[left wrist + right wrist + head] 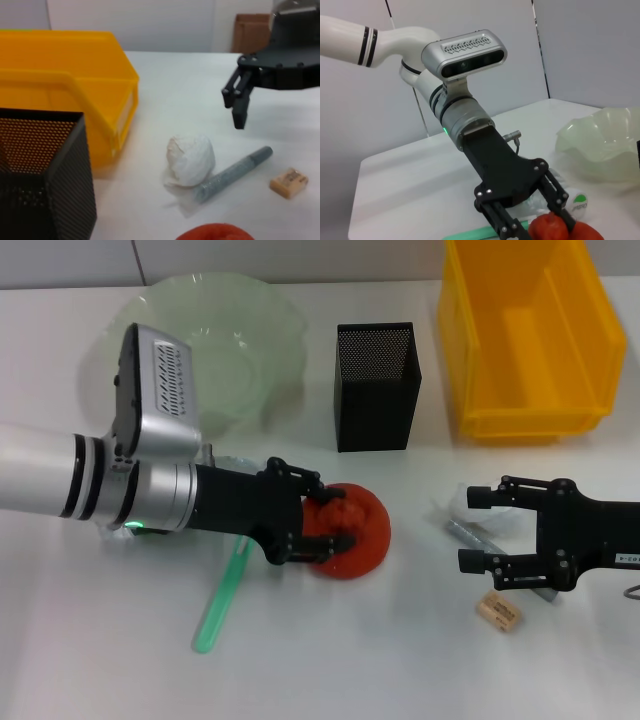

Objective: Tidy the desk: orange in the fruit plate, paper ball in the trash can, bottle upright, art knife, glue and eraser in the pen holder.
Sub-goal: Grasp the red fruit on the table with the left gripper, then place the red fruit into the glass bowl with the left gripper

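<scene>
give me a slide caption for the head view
Left gripper closing around the orange; right gripper open.

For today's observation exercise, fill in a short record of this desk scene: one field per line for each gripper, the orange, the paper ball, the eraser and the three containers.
left gripper: closing around the orange, low over the desk
right gripper: open, above the paper ball
orange: on the desk, in front of the pen holder
paper ball: on the desk, touching a grey speckled stick
eraser: on the desk, near the right gripper
fruit plate: far left, no fruit inside
pen holder: upright, between plate and trash can
trash can: far right
</scene>
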Robot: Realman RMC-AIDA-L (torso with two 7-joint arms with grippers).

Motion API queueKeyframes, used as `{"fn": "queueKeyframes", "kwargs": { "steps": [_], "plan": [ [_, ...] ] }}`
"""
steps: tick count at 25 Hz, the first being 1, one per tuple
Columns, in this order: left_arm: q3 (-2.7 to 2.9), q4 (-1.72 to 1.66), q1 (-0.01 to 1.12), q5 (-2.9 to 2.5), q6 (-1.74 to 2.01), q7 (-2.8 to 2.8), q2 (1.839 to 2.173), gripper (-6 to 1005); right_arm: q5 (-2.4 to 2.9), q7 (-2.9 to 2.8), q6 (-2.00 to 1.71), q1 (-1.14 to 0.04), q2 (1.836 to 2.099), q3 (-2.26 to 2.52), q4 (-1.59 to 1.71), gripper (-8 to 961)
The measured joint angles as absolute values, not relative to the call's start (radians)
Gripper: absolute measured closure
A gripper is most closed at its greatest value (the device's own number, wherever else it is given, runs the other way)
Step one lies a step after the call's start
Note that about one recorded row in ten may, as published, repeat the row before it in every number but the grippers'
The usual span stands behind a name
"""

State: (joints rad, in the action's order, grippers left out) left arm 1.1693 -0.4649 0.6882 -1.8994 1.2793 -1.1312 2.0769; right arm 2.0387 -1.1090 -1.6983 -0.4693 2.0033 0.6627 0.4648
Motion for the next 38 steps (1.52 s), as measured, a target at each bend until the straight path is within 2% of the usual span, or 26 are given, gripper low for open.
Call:
{"fn": "queueKeyframes", "kwargs": {
  "steps": [4, 10, 15, 26, 38],
  "plan": [
    [1.193, -0.477, 0.687, -1.893, 1.272, -1.131, 2.077, 452, 2.039, -1.101, -1.699, -0.469, 2.003, 0.663, 0.465, 127],
    [1.185, -0.477, 0.683, -1.880, 1.279, -1.139, 2.077, 678, 2.039, -1.099, -1.700, -0.468, 2.003, 0.661, 0.465, 127],
    [1.185, -0.493, 0.665, -1.843, 1.301, -1.137, 2.075, 736, 2.039, -1.089, -1.700, -0.465, 2.005, 0.656, 0.465, 128],
    [1.078, -0.549, 0.550, -1.457, 1.460, -1.089, 2.069, 853, 2.038, -1.085, -1.699, -0.465, 2.009, 0.662, 0.465, 128],
    [0.958, -0.226, 0.583, -1.016, 1.198, -0.767, 2.077, 934, 2.034, -1.084, -1.697, -0.472, 2.012, 0.663, 0.465, 127]
  ]
}}
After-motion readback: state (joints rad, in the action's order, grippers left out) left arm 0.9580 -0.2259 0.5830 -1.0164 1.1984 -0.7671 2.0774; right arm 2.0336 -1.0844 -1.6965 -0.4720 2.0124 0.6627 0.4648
